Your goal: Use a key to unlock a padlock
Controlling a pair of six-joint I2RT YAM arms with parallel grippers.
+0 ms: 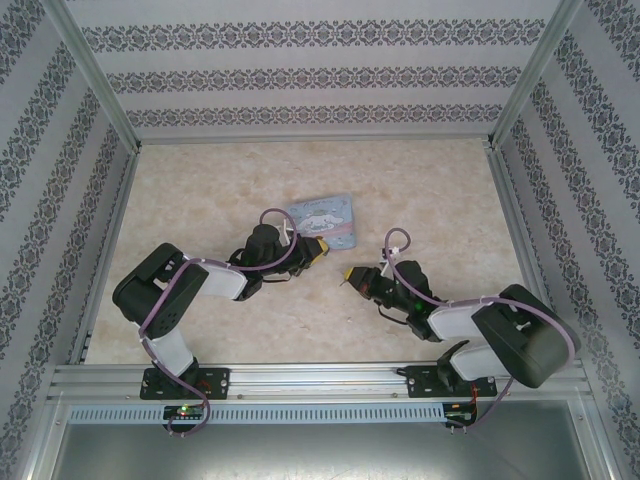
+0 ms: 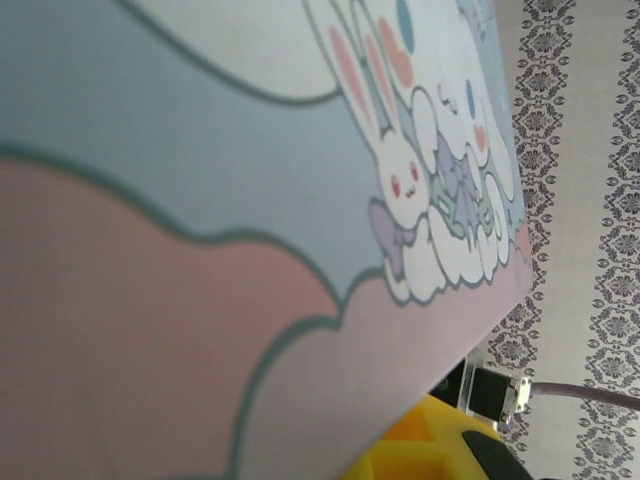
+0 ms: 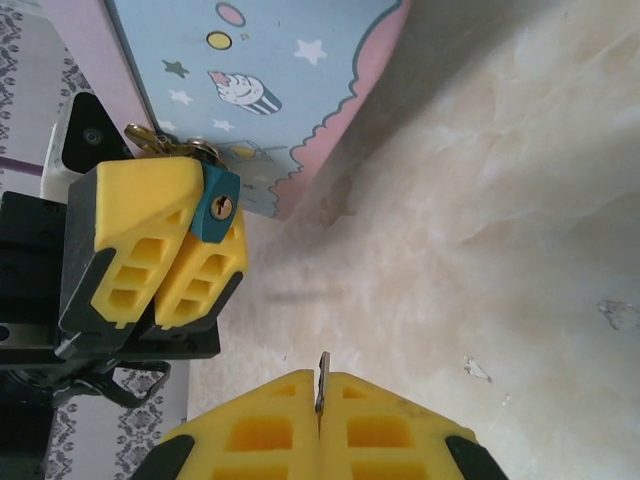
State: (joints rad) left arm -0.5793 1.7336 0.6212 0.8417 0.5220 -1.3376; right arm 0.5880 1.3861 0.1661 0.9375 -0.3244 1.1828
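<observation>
The teal padlock point(image 3: 216, 206) is pinched between the yellow fingers of my left gripper point(image 3: 190, 215), its brass keyhole facing the right wrist camera. Its silvery shackle point(image 3: 205, 150) lies against the tin's side. My right gripper point(image 3: 320, 388) is shut on the thin grey key point(image 3: 322, 372), whose blade sticks out between the fingertips, pointing toward the padlock but well apart from it. From above, my left gripper point(image 1: 318, 250) and right gripper point(image 1: 350, 276) face each other mid-table, a short gap between them. In the left wrist view one yellow finger point(image 2: 430, 450) shows under the tin.
A pale-blue and pink tin point(image 1: 322, 216) with a cartoon dog lies just behind the left gripper, its lid point(image 2: 250, 200) close to the left wrist camera. A brass-coloured piece point(image 3: 148, 140) hangs by the shackle. Patterned walls point(image 1: 60, 180) enclose the marbled table point(image 1: 440, 200).
</observation>
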